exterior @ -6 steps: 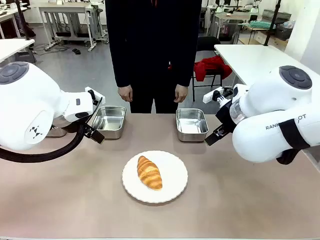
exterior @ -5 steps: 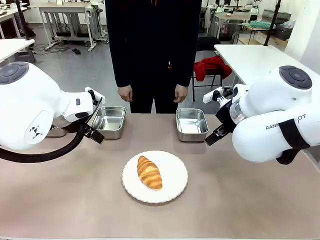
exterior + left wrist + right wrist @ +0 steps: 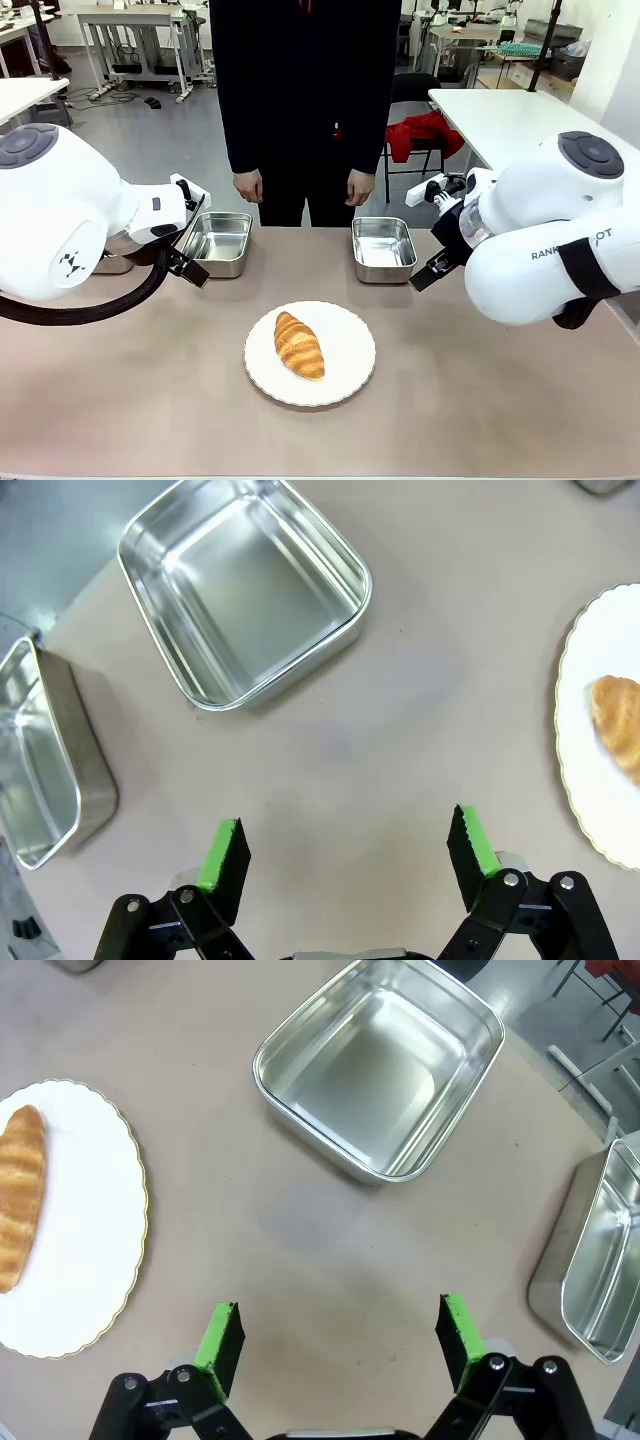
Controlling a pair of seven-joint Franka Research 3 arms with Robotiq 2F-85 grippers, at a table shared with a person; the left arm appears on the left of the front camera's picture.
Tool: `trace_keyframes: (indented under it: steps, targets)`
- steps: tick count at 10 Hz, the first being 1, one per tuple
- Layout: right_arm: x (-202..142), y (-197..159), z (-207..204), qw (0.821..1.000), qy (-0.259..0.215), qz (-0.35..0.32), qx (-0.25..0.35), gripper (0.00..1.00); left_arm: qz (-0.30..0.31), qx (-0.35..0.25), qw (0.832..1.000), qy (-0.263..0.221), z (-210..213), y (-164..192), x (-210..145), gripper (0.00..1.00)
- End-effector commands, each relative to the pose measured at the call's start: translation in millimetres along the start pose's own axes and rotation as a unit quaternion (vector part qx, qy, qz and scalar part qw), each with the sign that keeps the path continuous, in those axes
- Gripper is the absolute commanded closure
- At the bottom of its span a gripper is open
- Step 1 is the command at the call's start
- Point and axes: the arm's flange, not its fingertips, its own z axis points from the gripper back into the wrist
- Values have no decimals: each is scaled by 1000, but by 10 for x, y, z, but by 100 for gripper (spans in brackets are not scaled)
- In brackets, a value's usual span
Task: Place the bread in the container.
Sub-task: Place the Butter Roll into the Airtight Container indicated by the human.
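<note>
The bread, a golden-brown croissant, lies on a round white plate at the table's middle front. Two alike steel containers stand behind it: one at the left and one at the right, both empty. My left gripper hovers open beside the left container, nothing between its green pads. My right gripper hovers open next to the right container, also holding nothing. The bread shows at the left wrist view's right edge, and the bread at the right wrist view's left edge.
A person stands at the table's far side, hands hanging down, away from the table. Another steel pan sits beyond the left container, and one more beyond the right container. Bare tabletop surrounds the plate.
</note>
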Motion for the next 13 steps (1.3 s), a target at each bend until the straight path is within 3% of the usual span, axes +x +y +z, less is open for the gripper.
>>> trace_keyframes:
  steps: [1, 3, 5, 7, 8, 9, 10, 11, 12, 13]
  targets:
    - [1, -1, 1, 1000, 0, 0, 0, 0, 0, 0, 1000, 0, 0, 4, -1, 0]
    - [0, 0, -1, 1000, 0, 0, 0, 0, 0, 0, 1000, 0, 0, 0, 0, 0]
    - [505, -506, 488, 999, -21, 15, 38, 0, 27, -42, 999, -4, 470, 552, 401, 0]
    - [634, -1043, 1025, 995, -52, 24, 82, 0, 29, -108, 994, 1, 781, 1120, 644, 0]
    - [514, -1384, 1350, 992, -81, 29, 97, 0, 14, -138, 990, 5, 903, 1459, 696, 0]
    - [315, -1662, 1612, 989, -96, 46, 99, 0, -46, -171, 984, 17, 1001, 1797, 662, 0]
    - [123, -1897, 1795, 983, -129, 65, 112, 0, -61, -208, 976, -5, 1092, 2125, 582, 0]
    - [-58, -2058, 1854, 978, -129, 104, 127, 0, -77, -225, 971, -31, 1137, 2359, 470, 0]
    - [-170, -2149, 1840, 970, -183, 107, 121, 0, -103, -221, 967, -79, 1149, 2493, 344, 0]
    - [-247, -2142, 1770, 966, -203, 97, 126, 0, -100, -196, 971, -95, 1124, 2501, 261, 0]
